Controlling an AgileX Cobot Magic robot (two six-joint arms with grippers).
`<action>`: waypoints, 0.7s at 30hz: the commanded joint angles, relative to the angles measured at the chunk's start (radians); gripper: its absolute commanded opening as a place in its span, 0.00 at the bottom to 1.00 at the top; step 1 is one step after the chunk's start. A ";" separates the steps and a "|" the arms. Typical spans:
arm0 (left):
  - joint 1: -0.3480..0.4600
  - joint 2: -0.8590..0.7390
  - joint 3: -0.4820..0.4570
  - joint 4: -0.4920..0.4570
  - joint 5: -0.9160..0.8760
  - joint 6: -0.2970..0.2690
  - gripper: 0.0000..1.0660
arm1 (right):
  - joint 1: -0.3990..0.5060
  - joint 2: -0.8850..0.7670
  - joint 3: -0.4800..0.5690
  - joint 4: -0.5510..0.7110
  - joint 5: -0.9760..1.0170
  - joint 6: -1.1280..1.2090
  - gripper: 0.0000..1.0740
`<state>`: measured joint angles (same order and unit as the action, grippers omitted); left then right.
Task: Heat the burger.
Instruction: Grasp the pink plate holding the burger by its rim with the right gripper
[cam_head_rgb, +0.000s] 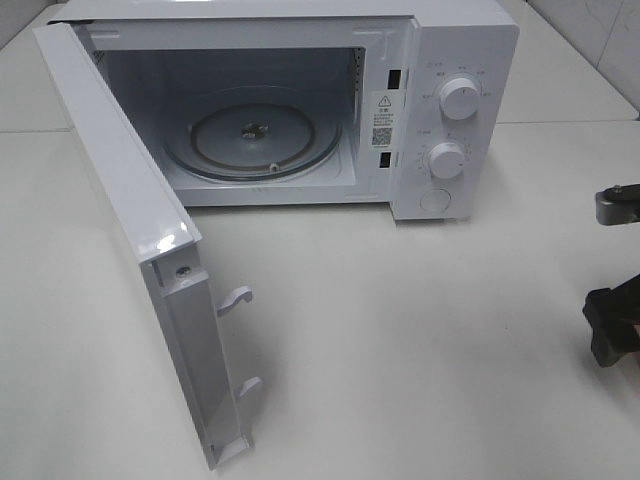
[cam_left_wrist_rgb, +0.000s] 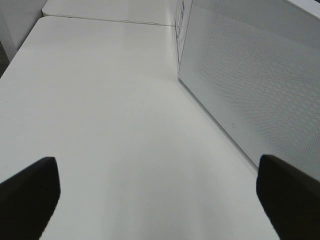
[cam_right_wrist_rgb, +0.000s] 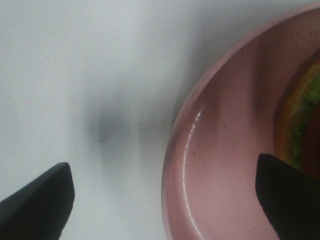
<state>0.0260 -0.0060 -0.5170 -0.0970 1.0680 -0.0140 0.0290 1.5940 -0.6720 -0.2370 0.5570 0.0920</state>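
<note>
- A white, matte surface (cam_head_rgb: 420, 350) is spread under everything; a seam between two tabletops is seen behind the microwave.
- A white, box-shaped microwave oven (cam_head_rgb: 465, 40) is stood at the back of the surface, with its cavity laid open.
- The microwave's white hinged door (cam_head_rgb: 120, 190) is swung fully out on the microwave's left side, with two white latch hooks (cam_head_rgb: 235, 297) shown on its free edge.
- A round, clear glass turntable (cam_head_rgb: 250, 135) is seated flat on the floor of the microwave's cavity, with nothing on it.
- A round pink glazed plate (cam_right_wrist_rgb: 220, 150) is shown only in the right wrist view, resting on the surface; its place relative to the microwave cannot be told.
- The right claw (cam_right_wrist_rgb: 162, 200) is spread wide across the plate's rim, one finger over bare surface and the other over the plate; nothing is pinched.
- The left claw (cam_left_wrist_rgb: 160, 195) is spread wide over bare surface, beside a white, finely dotted panel of the microwave; nothing is pinched.
- The burger (cam_right_wrist_rgb: 302, 115), of which only an edge with green lettuce and orange-yellow filling is seen, is set on the pink plate, outside the microwave.
- Two white round knobs (cam_head_rgb: 459, 98) are stacked on the microwave's right-hand panel.
</note>
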 joint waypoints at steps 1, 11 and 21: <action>-0.004 -0.014 0.001 -0.004 0.001 0.000 0.94 | -0.006 0.055 0.004 -0.005 -0.027 0.002 0.80; -0.004 -0.014 0.001 -0.004 0.001 0.000 0.94 | -0.006 0.133 0.004 -0.005 -0.085 0.005 0.75; -0.004 -0.014 0.001 -0.004 0.001 0.000 0.94 | -0.006 0.137 0.008 -0.028 -0.095 0.013 0.51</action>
<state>0.0260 -0.0060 -0.5170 -0.0970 1.0680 -0.0140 0.0290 1.7240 -0.6690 -0.2520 0.4630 0.1010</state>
